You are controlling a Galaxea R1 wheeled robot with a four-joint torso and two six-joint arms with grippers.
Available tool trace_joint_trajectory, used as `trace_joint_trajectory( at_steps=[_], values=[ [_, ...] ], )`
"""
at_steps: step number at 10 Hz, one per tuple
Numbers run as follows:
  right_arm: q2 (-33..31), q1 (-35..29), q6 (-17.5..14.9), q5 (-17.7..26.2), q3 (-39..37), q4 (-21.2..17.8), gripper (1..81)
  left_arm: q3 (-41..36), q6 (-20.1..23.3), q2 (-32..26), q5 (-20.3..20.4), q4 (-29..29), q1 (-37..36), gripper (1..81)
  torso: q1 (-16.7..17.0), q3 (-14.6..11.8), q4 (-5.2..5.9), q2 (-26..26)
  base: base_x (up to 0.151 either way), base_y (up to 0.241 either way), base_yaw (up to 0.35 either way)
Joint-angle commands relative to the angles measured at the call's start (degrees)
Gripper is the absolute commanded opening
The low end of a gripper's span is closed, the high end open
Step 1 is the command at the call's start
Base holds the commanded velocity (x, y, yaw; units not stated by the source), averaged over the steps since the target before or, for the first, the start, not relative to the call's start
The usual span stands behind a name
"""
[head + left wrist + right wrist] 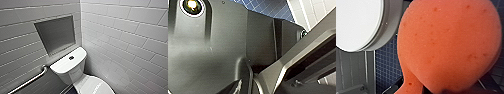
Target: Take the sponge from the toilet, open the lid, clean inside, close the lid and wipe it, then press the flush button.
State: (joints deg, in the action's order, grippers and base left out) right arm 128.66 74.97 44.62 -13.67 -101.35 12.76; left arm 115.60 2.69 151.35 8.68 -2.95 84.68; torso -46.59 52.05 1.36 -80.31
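The orange-red sponge (448, 42) looms large in the right wrist view, with my right gripper (446, 90) shut on its lower part. Beside it is the white oval lid (358, 22), lying closed on the bowl. In the head view the white toilet (75, 75) stands in the corner, its lid (95, 86) down. The small dark round flush button (71, 57) sits in the middle of the tank top. My left gripper is open and holds nothing that I can see.
A metal grab bar (30, 80) runs along the left wall below a flat grey metal panel (56, 33). White tiled walls (125, 37) close in on both sides of the toilet. The floor (386, 62) is small blue tiles.
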Motion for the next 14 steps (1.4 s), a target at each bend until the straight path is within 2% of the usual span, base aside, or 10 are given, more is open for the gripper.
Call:
trace_joint_trajectory(
  at_steps=[1, 2, 3, 4, 5, 6, 7, 11, 12, 14],
  values=[
    [-0.57, 5.93, -0.15, -5.73, -4.62, 5.6, 1.0, -8.19, -1.11, -8.33, -3.93, -0.48, -4.9, 81.1, 0.0, 0.0, -3.2, 0.0, 0.0, 0.0, 0.0],
    [-0.04, 7.17, -0.14, -7.6, -5.77, 5.78, 1.0, -8.46, -1.73, -8.86, -4.11, -0.48, -6.14, 81.1, 0.0, 0.0, -5.63, 0.0, 0.0, 0.0, 0.0],
    [0.66, 7.87, -0.14, -7.96, -6.56, 6.04, 1.0, -8.64, -1.82, -9.04, -4.2, -0.57, -6.93, 81.1, 0.0, 0.0, -6.34, 0.0, 0.0, 0.0, 0.0],
    [1.1, 8.58, -0.14, -7.96, -6.83, 6.84, 1.0, -8.64, -1.82, -9.04, -4.2, -0.74, -7.72, 81.1, 0.0, 0.0, -7.76, 0.0, 0.0, 0.0, 0.0],
    [1.36, 8.93, -0.23, -7.96, -6.75, 7.26, 1.0, -8.46, -1.82, -9.04, -4.2, -1.61, -8.51, 81.1, 0.0, 0.0, -4.15, 0.0, 0.0, 0.0, 0.0],
    [1.54, 9.54, -0.23, -7.96, -6.74, 8.32, 1.0, -8.37, -1.82, -9.39, -4.11, -2.5, -10.35, 81.1, 0.0, 0.0, -5.9, 0.0, 0.0, 0.0, 0.0],
    [2.32, 10.42, -0.23, -7.96, -7.17, 9.03, 1.0, -8.37, -1.9, -9.39, -4.54, -4.06, -12.2, 81.1, 0.0, 0.0, -6.94, 0.0, 0.0, 0.0, 0.0],
    [4.96, 13.67, -0.14, -9.97, -11.22, 9.3, 1.0, -8.73, -3.38, -10.26, -4.55, -6.54, -18.53, 81.1, 0.0, 5.92, -7.1, -0.02, 0.0, 0.0, 0.0],
    [5.32, 14.03, -0.23, -10.42, -11.57, 9.47, 1.0, -9.24, -5.66, -10.53, -4.55, -6.54, -19.84, 81.1, 0.0, 6.68, -7.1, -0.02, 0.0, 0.0, 0.0],
    [5.67, 14.11, -0.14, -10.42, -11.58, 9.65, 1.0, -12.15, -8.23, -9.92, -4.63, -6.45, -22.74, 81.1, -0.02, 5.73, -7.1, 0.0, 0.0, 0.0, 0.0]
  ],
)
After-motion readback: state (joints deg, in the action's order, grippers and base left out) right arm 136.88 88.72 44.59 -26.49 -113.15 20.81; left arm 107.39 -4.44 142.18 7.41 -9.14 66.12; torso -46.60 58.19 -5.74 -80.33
